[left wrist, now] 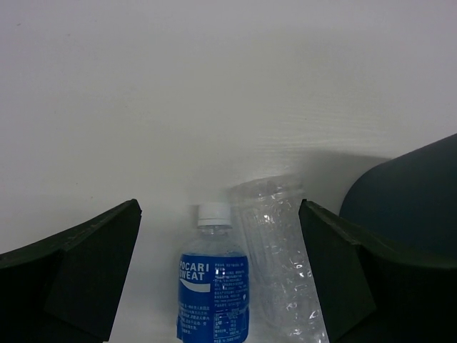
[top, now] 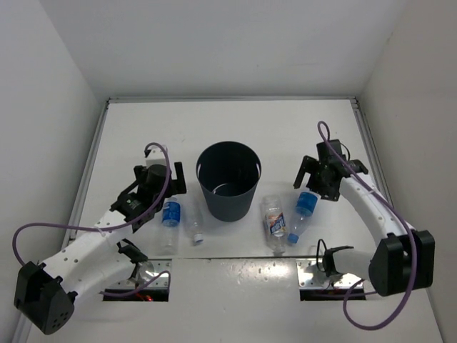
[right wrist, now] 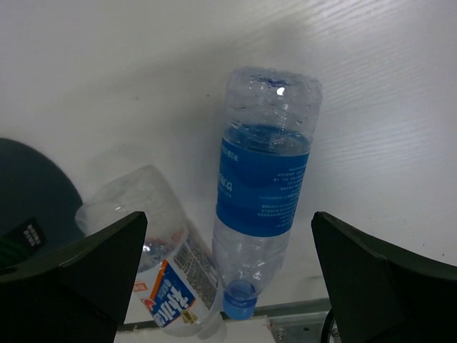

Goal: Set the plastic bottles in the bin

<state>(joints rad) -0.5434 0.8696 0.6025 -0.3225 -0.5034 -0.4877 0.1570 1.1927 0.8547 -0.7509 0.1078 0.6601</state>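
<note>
- Grey-blue bin (top: 228, 187) sits at frame centre; all four bottles lie outside it on the table (top: 285, 128) — two lower left, two lower right.
- Left gripper (left wrist: 218, 209) is spread wide, hovering over the left blue-labelled bottle (left wrist: 214, 289). Drop straight and straddle its label, clear of the unlabelled bottle (left wrist: 282, 264) just beside it.
- Right gripper (right wrist: 228, 214) is equally spread, wrist pitched down over the right blue-labelled bottle (right wrist: 263, 179).

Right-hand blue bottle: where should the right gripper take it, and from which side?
Probably best across the labelled middle of the blue bottle, coming straight down from above: it lies on its side, and the right gripper hangs open over it, one finger on each side. Avoid the neck end, which lies close against the red-labelled bottle.
</note>
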